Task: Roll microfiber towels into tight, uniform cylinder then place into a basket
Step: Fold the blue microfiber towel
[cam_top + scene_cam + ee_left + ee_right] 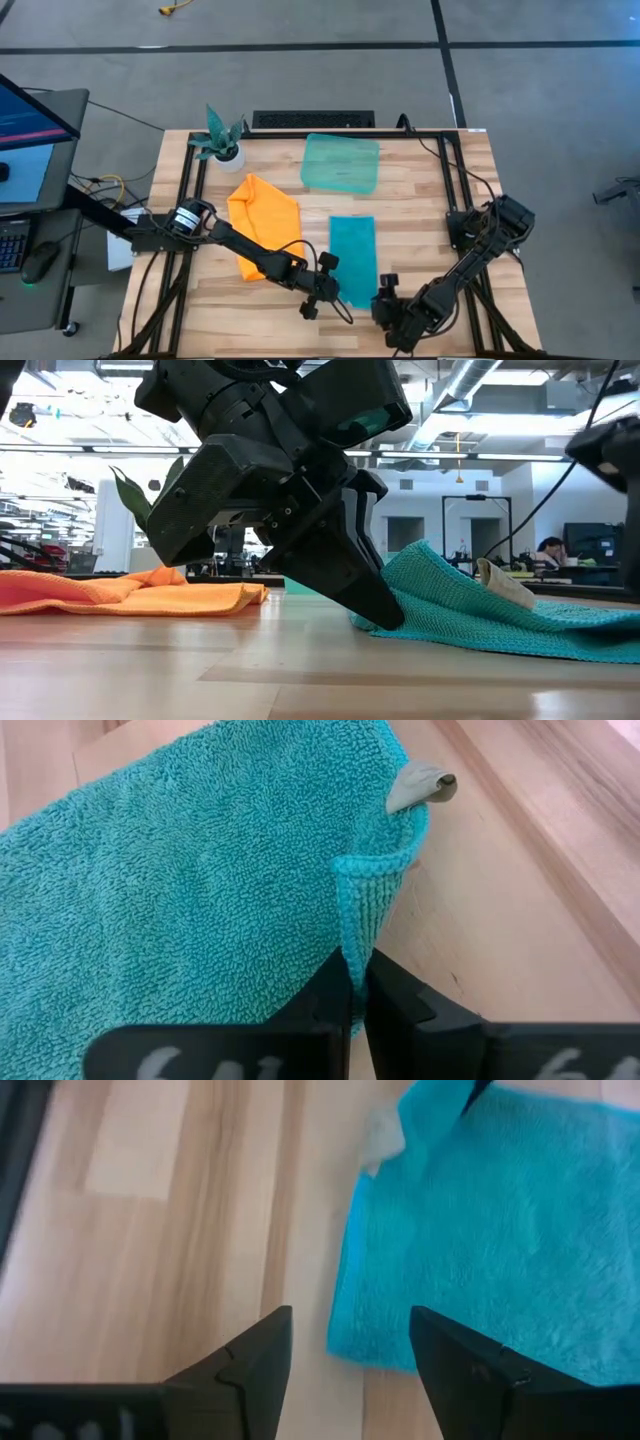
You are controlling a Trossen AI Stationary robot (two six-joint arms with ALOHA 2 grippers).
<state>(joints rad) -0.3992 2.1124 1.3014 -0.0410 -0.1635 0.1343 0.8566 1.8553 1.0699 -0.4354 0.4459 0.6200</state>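
Centrally, lower half of high view: turquoise towel [352, 258] flat on counter [420, 215], long axis running top-to-bottom of frame. Left gripper [325, 290] fingers [335, 995] pinched shut on towel's near corner edge. Right gripper [392, 312] fingers part open, empty, just off opposite near corner. Orange towel [265, 222] left of centre; basket [342, 163] above, empty. Small grey tag [420, 788] at towel edge, apparently blank; no writing readable.

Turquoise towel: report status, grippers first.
Left gripper shut on turquoise towel near corner. Right gripper open beside towel edge, holding nothing. Orange towel crumpled, unrolled. Basket empty. Nothing in the way.
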